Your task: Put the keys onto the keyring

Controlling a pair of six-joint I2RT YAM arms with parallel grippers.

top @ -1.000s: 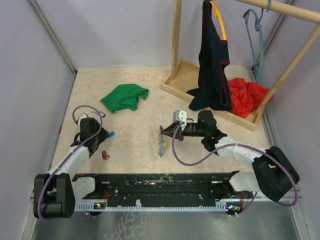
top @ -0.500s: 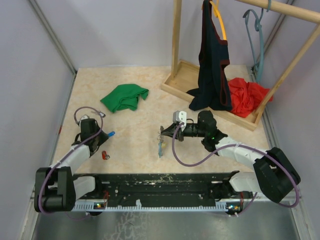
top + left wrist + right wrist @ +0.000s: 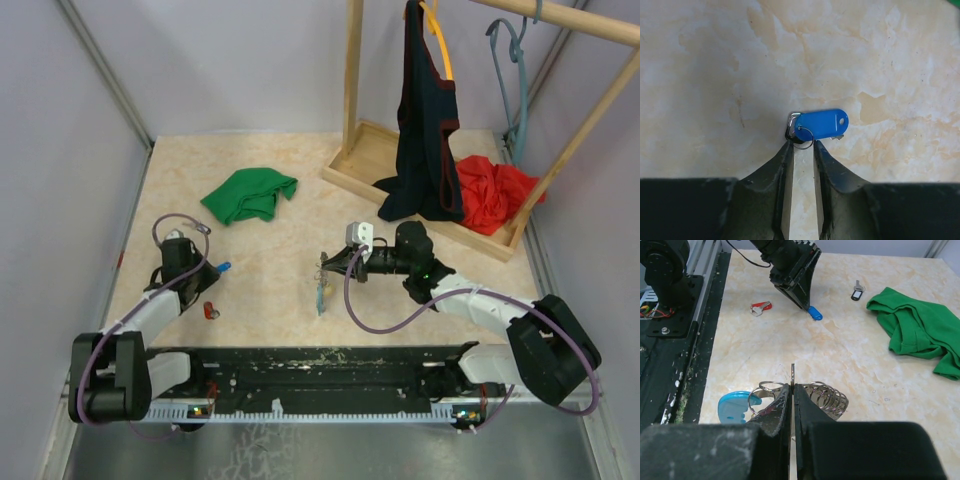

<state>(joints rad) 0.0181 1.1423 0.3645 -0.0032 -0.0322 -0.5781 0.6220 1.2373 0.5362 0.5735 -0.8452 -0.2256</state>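
Grabbing step: left fingers [image 3: 803,148] nearly shut around blue key [image 3: 821,124] mid-frame, can't tell if gripped; right fingers [image 3: 792,388] pinch keyring [image 3: 827,396]. Next: lift, thread it.

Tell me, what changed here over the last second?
The left hand edged slightly right and down and narrowed its jaws around the wire loop of the blue key. The right hand gripping the keyring, the red key and the green cloth stayed put.
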